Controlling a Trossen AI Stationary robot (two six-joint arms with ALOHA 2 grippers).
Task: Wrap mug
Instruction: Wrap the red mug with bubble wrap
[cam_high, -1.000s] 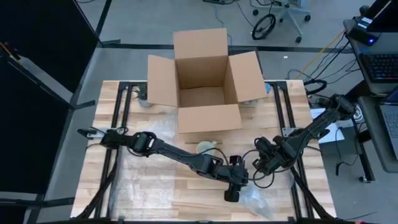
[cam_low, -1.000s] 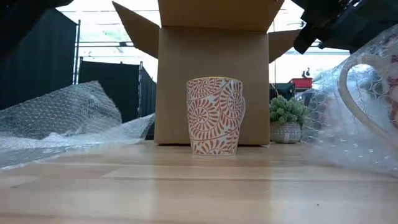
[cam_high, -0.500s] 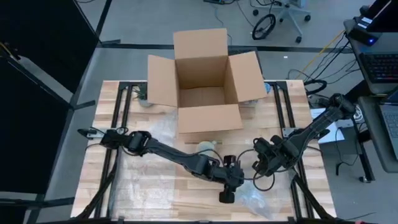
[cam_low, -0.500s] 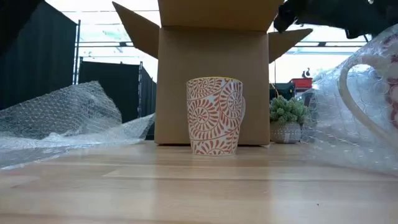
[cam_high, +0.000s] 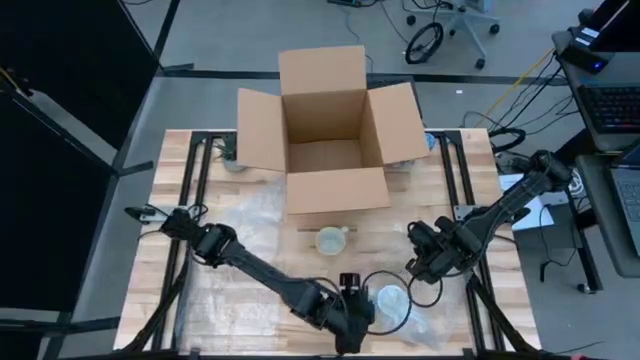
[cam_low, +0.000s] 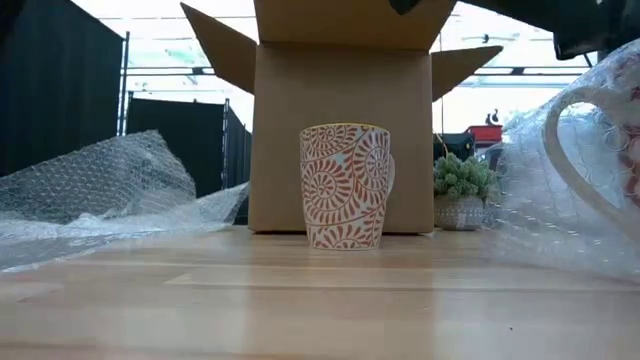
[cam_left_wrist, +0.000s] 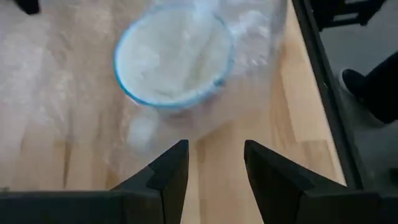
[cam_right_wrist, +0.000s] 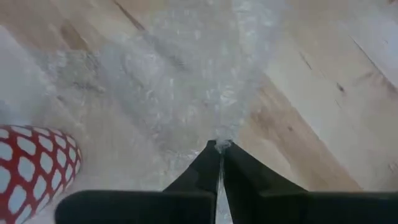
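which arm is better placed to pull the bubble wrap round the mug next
Right, probably: its claw is shut on the bubble wrap lying over the blue-rimmed mug, while the left claw hangs open above it, gripping nothing.

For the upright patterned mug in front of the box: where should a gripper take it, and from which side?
Judging from its pose, from above: the mug stands upright, mouth open, so one finger inside and one outside the rim wall fits. Choose the side away from its handle, which points toward the right arm; the cardboard box blocks the far side.
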